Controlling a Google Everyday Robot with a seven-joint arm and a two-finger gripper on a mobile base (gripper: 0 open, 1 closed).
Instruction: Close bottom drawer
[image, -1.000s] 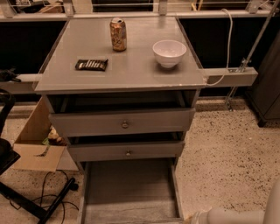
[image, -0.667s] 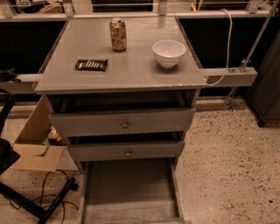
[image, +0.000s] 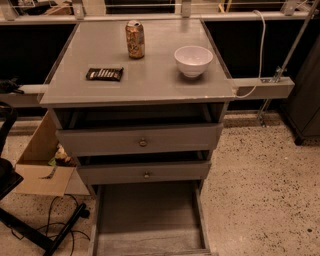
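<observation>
The bottom drawer (image: 149, 215) is floored with bare, matt grey wood planks, grain showing. The bench (image: 150, 82) is finished in smooth grey paint with a faint sheen. The bowl (image: 193, 60) is glazed glossy white; the can (image: 135, 39) is printed metal. The gripper is out of view.

1. The gripper is out of frame.
2. The bottom drawer (image: 150, 215) has its front cut off by the lower edge, so its knob is unseen.
3. The label on the can (image: 135, 40) and the print on the snack bar (image: 104, 74) are too small to read.
</observation>
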